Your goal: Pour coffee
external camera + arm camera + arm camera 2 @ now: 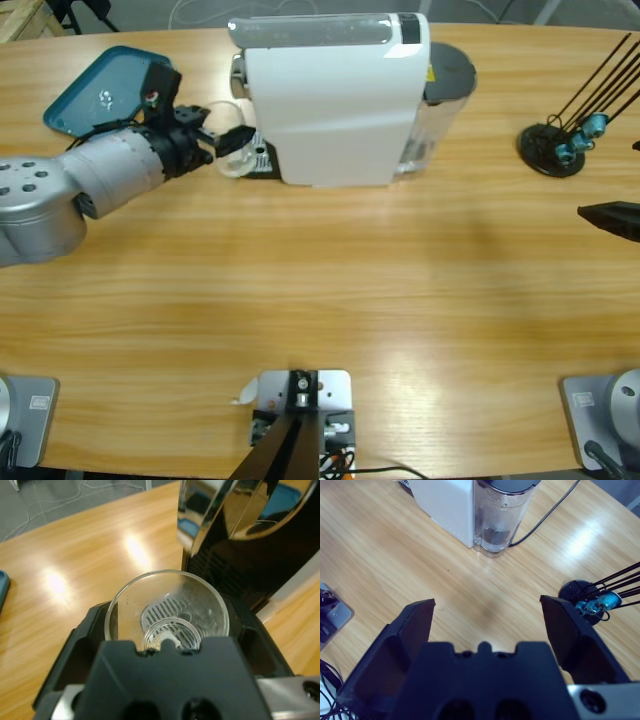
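Black jaws of the left gripper (167,630) close on either side of a clear glass tumbler (167,611), pinching it just in front of the coffee machine (335,95). Through the tumbler's base the left wrist view shows a slotted drip grille (162,614); there is no coffee in the glass. Just beyond the rim rises the machine's dark, glossy front with a chrome part (197,510) above it. From above, the left arm (95,175) comes in from the table's left edge, its gripper (225,145) at the machine's left end, with the tumbler (238,152) small between the jaws. A teal tray (95,85) lies behind the arm.

Spread wide and holding nothing, the right gripper (490,625) hangs over bare wooden table (395,545). Its wrist view shows the machine's white side, a clear water tank (497,517) and a black cable (545,517). A black round stand (582,597) with thin rods sits to the right. In the high view only the right gripper's black tip (612,218) shows at the right edge.
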